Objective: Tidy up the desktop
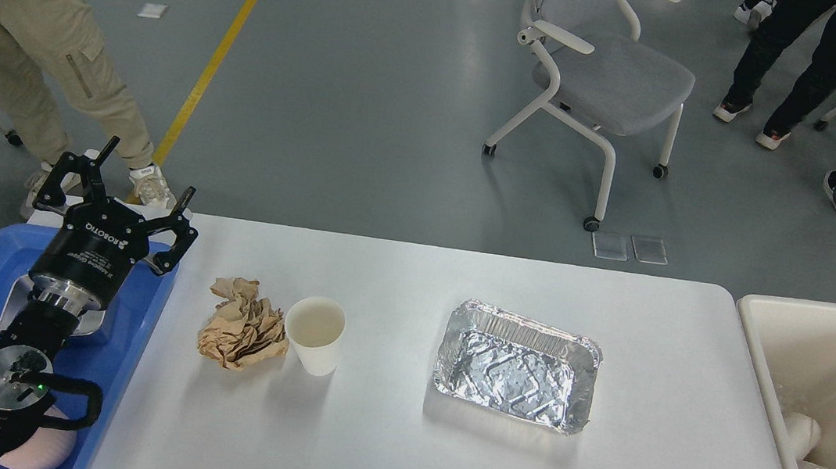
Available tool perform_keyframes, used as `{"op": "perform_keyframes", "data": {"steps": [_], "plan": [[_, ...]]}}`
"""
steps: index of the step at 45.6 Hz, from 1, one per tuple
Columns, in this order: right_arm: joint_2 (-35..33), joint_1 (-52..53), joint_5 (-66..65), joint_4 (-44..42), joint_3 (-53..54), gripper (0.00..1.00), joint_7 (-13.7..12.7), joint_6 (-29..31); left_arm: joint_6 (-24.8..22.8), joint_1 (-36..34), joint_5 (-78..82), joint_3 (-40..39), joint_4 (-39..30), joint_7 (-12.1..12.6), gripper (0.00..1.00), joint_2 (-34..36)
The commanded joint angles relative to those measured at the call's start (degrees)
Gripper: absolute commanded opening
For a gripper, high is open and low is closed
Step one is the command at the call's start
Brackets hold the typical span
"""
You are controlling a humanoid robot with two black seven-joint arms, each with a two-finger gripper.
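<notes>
the left gripper (125, 195) hangs over the desktop's (393, 452) left edge, jaws spread wide. go gently to the crumpled brown paper (242, 325); don't bump the paper cup (314, 334) touching it.

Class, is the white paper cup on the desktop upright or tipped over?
Upright. The white paper cup stands on the desktop, round mouth facing up, beside the crumpled brown paper.

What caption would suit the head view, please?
Open left gripper above blue tray; crumpled paper, cup, foil pan on desktop.
</notes>
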Motion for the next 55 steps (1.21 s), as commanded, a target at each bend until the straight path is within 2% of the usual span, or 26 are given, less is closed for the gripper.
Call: {"op": "perform_keyframes", "data": {"steps": [1,7,10,22,37,55], "plan": [[8.3,0.2,-19.9,-3.8,-1.3,1.0,5.0,0.2,-0.4,0.1,0.1,-0.7,0.0,-0.1,0.97,0.8],[14.5,1.7,-31.1,-8.2,-4.6,1.0,8.9,3.2,-0.6,0.6,0.2,-1.2,0.1,-0.1,0.97,1.9],[17.2,4.5,-32.1,-10.1,-6.6,1.0,9.6,6.5,-0.6,1.0,0.2,-1.8,0.0,-0.1,0.97,2.1],[27.3,13.7,-32.1,-19.1,-17.2,1.0,9.6,8.1,-0.6,2.6,0.3,-4.3,0.0,-0.1,0.97,2.3],[37.1,15.7,-31.2,-25.6,-17.6,1.0,9.7,7.8,-0.7,5.9,0.3,-6.8,-0.2,-0.1,0.97,2.6],[41.2,15.6,-30.9,-27.2,-17.4,1.0,9.7,6.9,-0.8,6.2,0.4,-7.5,-0.5,-0.1,0.97,3.3]]}}
